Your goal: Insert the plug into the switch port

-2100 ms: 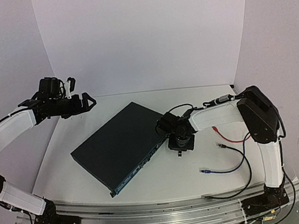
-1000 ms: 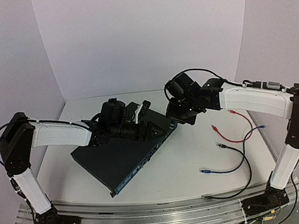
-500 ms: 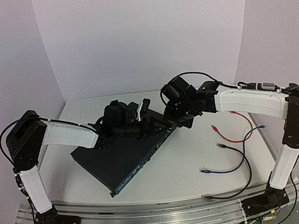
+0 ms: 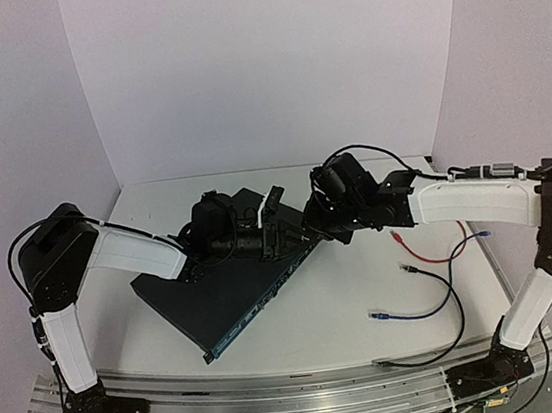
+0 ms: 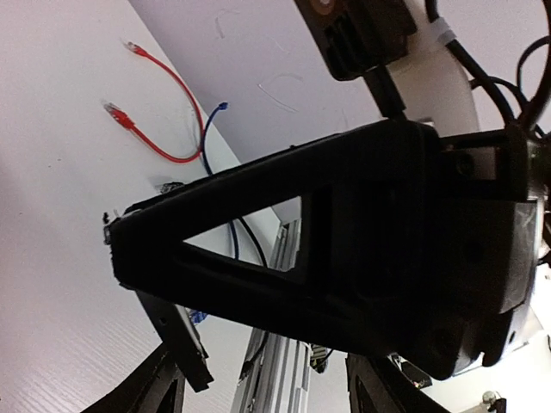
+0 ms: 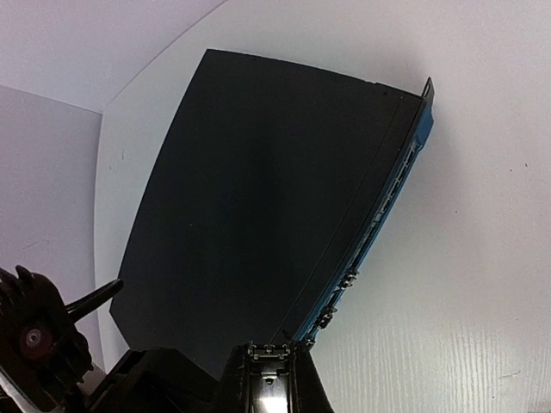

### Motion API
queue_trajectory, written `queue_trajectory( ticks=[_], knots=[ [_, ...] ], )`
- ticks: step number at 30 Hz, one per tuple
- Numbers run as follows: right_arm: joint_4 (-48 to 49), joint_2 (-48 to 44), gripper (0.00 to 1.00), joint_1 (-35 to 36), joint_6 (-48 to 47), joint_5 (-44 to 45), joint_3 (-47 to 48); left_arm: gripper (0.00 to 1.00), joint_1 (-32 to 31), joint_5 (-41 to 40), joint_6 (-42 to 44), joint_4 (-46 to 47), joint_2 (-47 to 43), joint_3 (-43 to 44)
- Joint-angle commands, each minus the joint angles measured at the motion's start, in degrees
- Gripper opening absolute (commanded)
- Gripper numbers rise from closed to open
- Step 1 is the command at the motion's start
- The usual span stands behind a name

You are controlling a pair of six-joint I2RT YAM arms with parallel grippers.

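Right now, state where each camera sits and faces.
Top external: above, behind the robot, looking down on the switch; left arm and right arm show.
Left wrist: on the left arm, facing a red cable; the left fingers fill the frame.
Right wrist: on the right arm, looking down at the switch; right fingers at bottom edge.
Shared: top and right wrist both show the switch.

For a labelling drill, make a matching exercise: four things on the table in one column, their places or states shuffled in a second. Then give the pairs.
1. switch
2. red cable
3. blue plug
4. black cable

a. loops round to the near edge of the table
b. lies flat, left of centre
c. bent in a U, on the right, toward the back
d. small, closer to the near edge than the red one

Pairs: 1-b, 2-c, 3-d, 4-a
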Motion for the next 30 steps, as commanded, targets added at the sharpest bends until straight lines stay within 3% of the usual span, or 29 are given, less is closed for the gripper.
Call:
queue_trajectory(
  ticks=[1,5,10,24,30],
  knots=[
    [16.2,-6.4,0.04,0.6,-3.7,-4.7,-6.3,0.63,-0.3,6.8,-3.1,10.0,-1.8,0.2],
    [28.0,-8.7,0.04,0.6,-5.0,-9.9,-11.6,0.62,0.1,9.6,-7.3,14.6,-1.3,-0.1],
    [33.7,-10.7,0.04,0.6,-6.7,-12.5,-14.8,0.59,0.9,12.0,-12.2,24.6,-1.6,-1.9],
    [38.7,-15.8,0.0,0.6,-8.4,-16.5,-20.1,0.48,3.0,12.6,-19.1,36.8,-2.8,-4.8],
    [39.7,-16.9,0.0,0.6,-8.8,-16.5,-21.1,0.32,3.5,13.4,-21.2,39.8,-1.4,-4.0]
  ],
)
